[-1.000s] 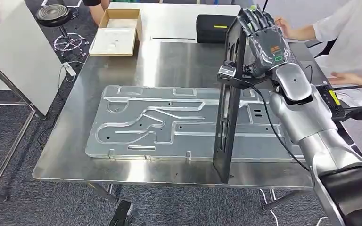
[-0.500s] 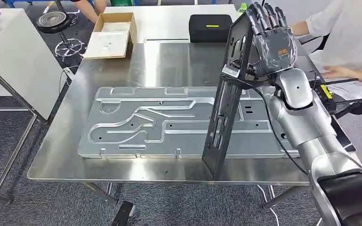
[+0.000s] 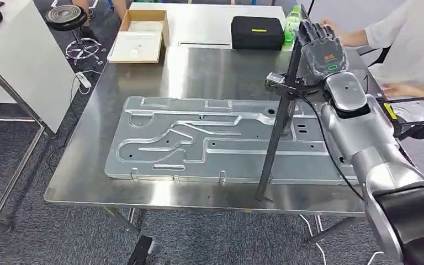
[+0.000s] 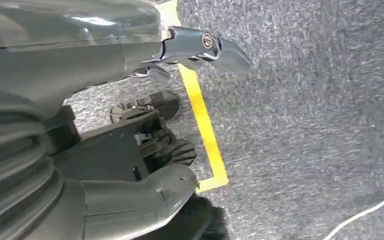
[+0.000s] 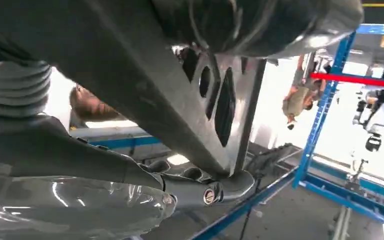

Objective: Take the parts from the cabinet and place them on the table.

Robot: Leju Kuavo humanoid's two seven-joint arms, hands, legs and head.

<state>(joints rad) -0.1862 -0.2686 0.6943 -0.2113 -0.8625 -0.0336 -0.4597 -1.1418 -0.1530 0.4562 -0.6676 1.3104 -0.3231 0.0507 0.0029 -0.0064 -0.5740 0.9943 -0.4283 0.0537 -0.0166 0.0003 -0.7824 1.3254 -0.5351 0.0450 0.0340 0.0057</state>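
Note:
My right hand (image 3: pixel 320 52) grips the top of a tall black metal panel (image 3: pixel 279 124) with slotted cut-outs. The panel stands nearly upright and edge-on, leaning a little, with its foot on the steel table (image 3: pixel 143 72) near the front edge. It crosses over a large silver stamped plate (image 3: pixel 199 141) that lies flat on the table. In the right wrist view the slotted panel (image 5: pixel 180 100) runs between my fingers (image 5: pixel 215 192) and palm. My left hand (image 4: pixel 145 200) hangs over grey carpet, fingers apart and holding nothing.
A black case (image 3: pixel 256 32), a green bottle (image 3: pixel 292 19) and an open cardboard box (image 3: pixel 141 36) sit at the table's far end. A person in white (image 3: pixel 408 38) sits at the right, arms close to my hand. A stool (image 3: pixel 66 16) and a white table (image 3: pixel 16 55) stand at the left.
The black panel has turned in my right hand from showing its broad face to standing edge-on, with its foot still near the table's front edge. The camera view shifted slightly.

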